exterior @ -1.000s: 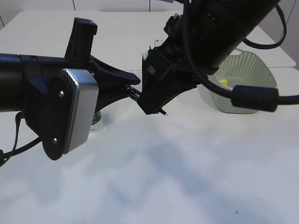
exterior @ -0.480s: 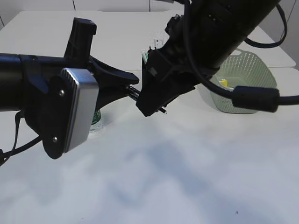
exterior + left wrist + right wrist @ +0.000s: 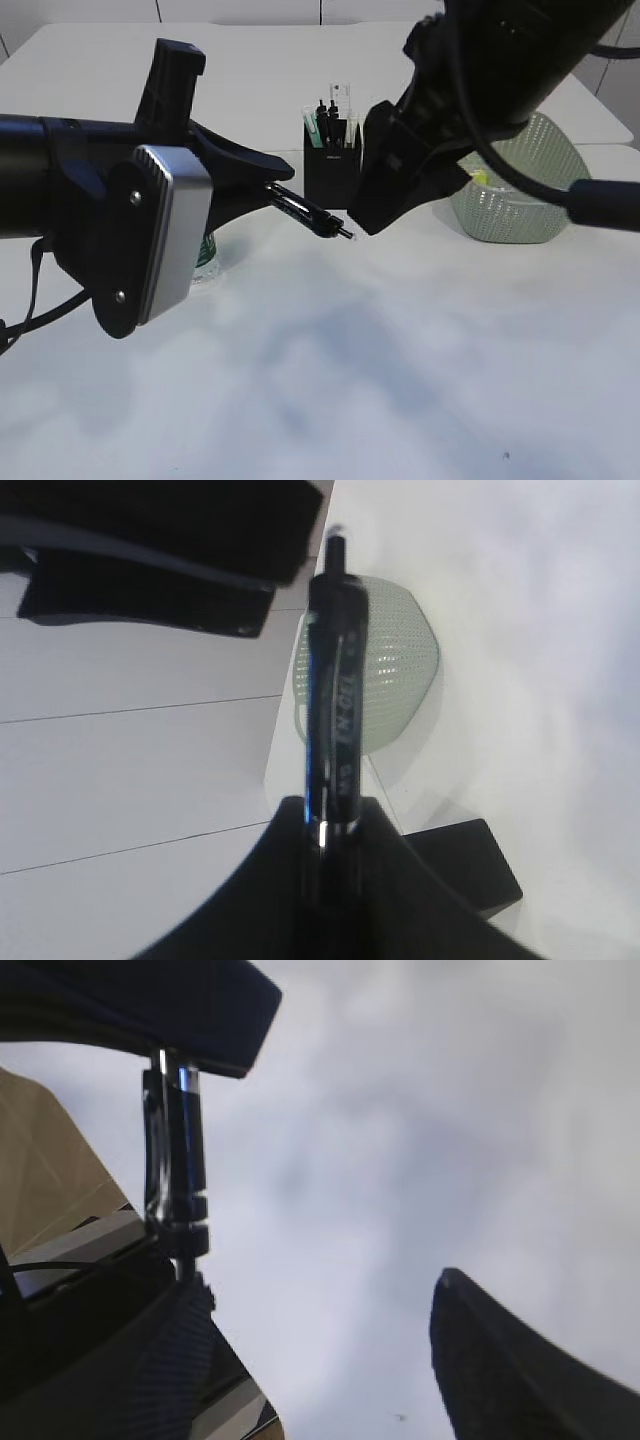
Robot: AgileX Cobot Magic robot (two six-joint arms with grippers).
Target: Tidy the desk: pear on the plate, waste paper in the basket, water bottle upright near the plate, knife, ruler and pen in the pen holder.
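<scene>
The left gripper [image 3: 272,190] is clamped on the pen [image 3: 309,213], which sticks out from its fingertips above the table [image 3: 400,340], tip slanting down toward the right gripper [image 3: 320,1310]. The right gripper's 2 fingers stand wide apart with nothing between them, just beside the pen's tip. Behind them the black pen holder [image 3: 328,172] stands upright with several items in it, and the green basket [image 3: 520,190] sits further right.
</scene>
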